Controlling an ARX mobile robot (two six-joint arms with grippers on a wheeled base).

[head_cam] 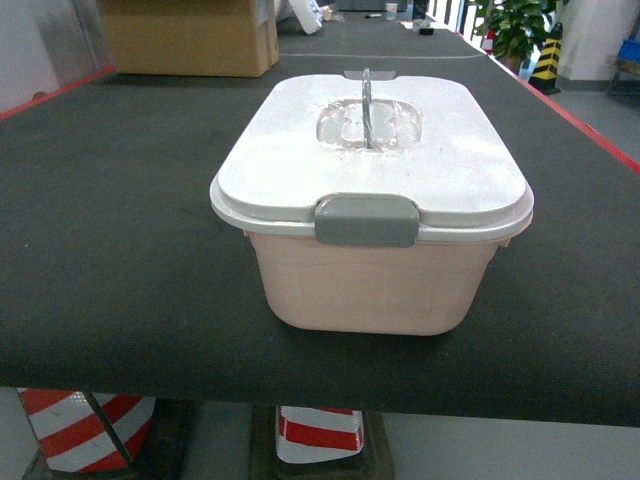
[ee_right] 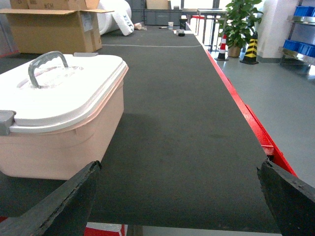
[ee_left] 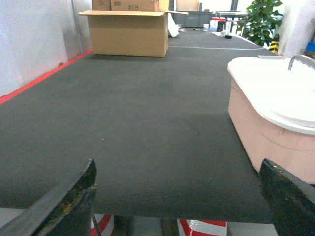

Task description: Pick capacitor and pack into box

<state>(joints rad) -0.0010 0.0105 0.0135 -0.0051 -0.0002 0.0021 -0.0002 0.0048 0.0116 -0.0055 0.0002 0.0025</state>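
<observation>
You are looking at a long dark surface (head_cam: 120, 220) that is carrying everything, with a red edge strip running along its sides. The box (head_cam: 372, 280) is sitting on it near the front edge, and it serves as your landmark: a pale pink tub that is wearing its white lid (head_cam: 300, 170), with a grey latch (head_cam: 366, 221) clipping down over the near side and a grey handle (head_cam: 367, 108) standing upright in the lid's recess. Far behind the box, to its left, a brown cardboard box (head_cam: 190, 38) is resting with its flaps open. Far behind the box, to its right, a potted plant (head_cam: 517, 25) is standing off the surface.

The left gripper (ee_left: 179, 196) is hanging to the left of the box with its fingers spread wide and nothing between them. The right gripper (ee_right: 179, 196) is hanging to the right of the box, equally wide and holding nothing.

You are not seeing any capacitor in these views.
</observation>
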